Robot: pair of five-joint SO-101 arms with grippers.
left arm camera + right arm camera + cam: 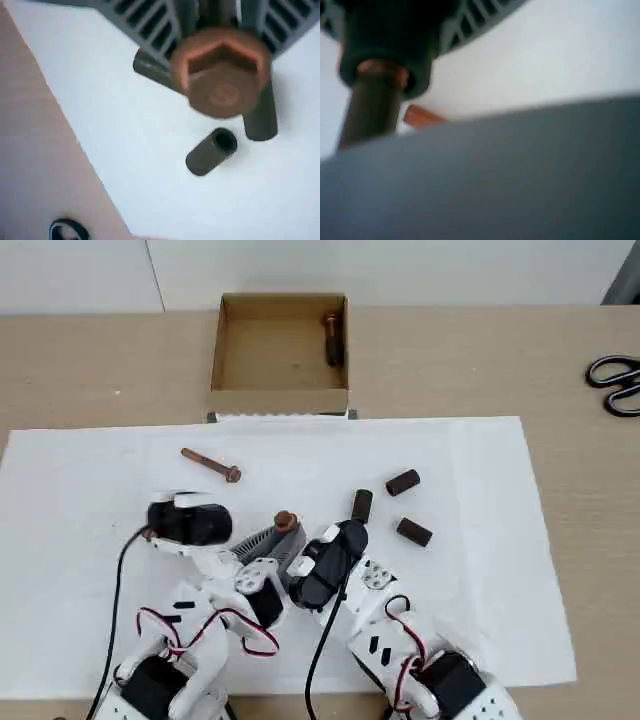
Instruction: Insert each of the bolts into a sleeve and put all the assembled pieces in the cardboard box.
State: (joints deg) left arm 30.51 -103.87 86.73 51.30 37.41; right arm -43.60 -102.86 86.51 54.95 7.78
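High view: left tool clamped on a bolt, right tool indeterminate beside a sleeve, scissors well apart.

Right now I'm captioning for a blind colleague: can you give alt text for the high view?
The left gripper holds a bolt over white paper, the right arm close beside it. Three sleeves and a second bolt are nearby; the box behind holds one sleeved bolt.
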